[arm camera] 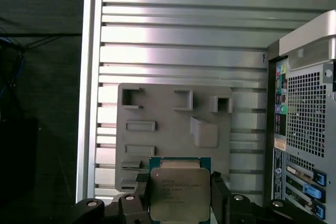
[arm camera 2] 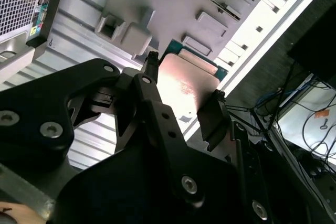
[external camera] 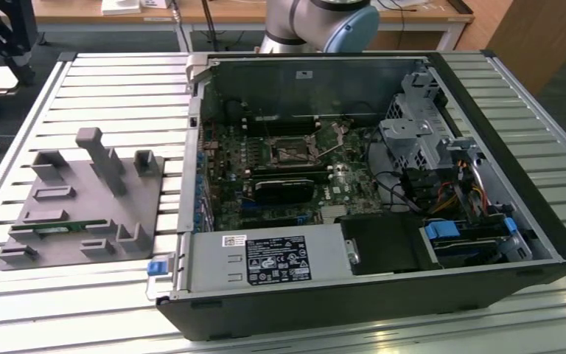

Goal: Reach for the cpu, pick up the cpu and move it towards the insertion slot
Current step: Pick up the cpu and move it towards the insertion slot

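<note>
The gripper (arm camera: pixel 179 186) is closed on the cpu (arm camera: pixel 180 199). In both wrist views its two black fingers (arm camera 2: pixel 153 85) press on opposite edges of the chip. Gripping by the edges leaves the silver metal top exposed to the camera and, in all likelihood, keeps the underside free of contact. The cpu is held flat and clear of any surface, so it reads as lifted, not resting.

Below it lies the grey tray (arm camera: pixel 168 129), apart from the chip. Its moulded pockets and blocks appear intended to locate parts in a fixed position for pickup. The tray sits on the slatted table (arm camera: pixel 184 51), just beside the computer case (arm camera: pixel 304 119).

In the exterior view the case (external camera: pixel 362 310) lies on its side with the panel off, so the board faces up for access from above. The insertion slot (external camera: pixel 293 153) sits near the board's centre, framed in metal. The cpu is well apart from it, so the transfer is judged barely begun.
</note>
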